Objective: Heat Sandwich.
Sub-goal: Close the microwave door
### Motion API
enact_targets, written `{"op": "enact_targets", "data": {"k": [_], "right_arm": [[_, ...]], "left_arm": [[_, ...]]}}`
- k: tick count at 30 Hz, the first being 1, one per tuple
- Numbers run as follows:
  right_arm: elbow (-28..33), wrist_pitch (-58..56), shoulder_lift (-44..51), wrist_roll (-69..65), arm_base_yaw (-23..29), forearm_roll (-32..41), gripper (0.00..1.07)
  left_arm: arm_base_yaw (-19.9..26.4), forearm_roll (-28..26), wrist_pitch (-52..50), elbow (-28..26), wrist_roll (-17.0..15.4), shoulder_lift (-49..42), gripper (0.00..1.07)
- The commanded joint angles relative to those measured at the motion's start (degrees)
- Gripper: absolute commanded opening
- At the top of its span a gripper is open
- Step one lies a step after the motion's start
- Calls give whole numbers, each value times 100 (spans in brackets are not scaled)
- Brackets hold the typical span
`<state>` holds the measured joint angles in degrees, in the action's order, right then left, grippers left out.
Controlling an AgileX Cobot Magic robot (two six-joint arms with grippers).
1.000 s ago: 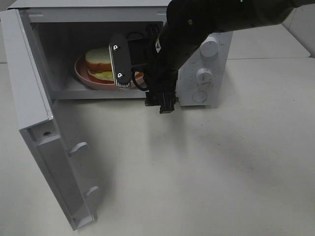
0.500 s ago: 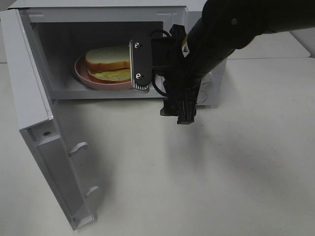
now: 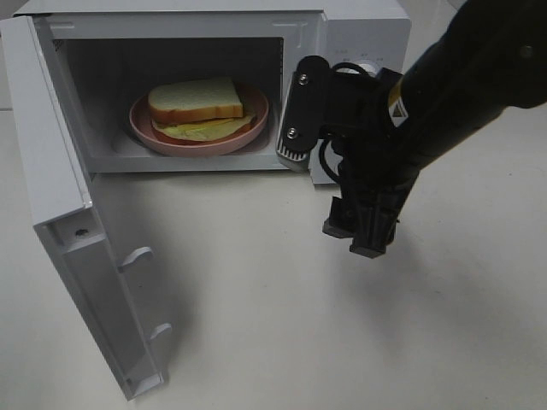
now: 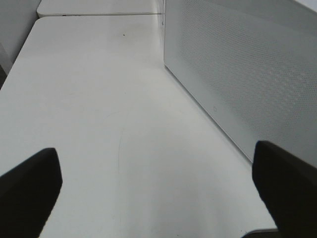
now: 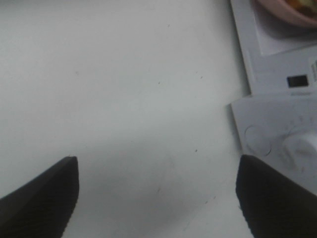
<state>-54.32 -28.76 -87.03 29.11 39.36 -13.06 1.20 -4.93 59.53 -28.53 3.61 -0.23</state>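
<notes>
the left gripper is seen spread wide and empty, beside the microwave. the door is swung open. the sandwich is set on a plate inside. the right gripper is held over the table, jaws parted and empty, with the sandwich well apart at its ten o'clock.

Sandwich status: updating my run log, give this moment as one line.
sandwich: on pink plate in microwave | door: open | right pincer: open, empty, outside | left pincer: open, empty
</notes>
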Motion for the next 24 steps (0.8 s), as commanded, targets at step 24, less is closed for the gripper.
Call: {"op": "enact_targets", "data": {"k": [24], "right_arm": [[733, -2647, 2464, -3535, 11, 166, 76]], "left_arm": [[11, -29, 0, 11, 6, -138, 101]]}}
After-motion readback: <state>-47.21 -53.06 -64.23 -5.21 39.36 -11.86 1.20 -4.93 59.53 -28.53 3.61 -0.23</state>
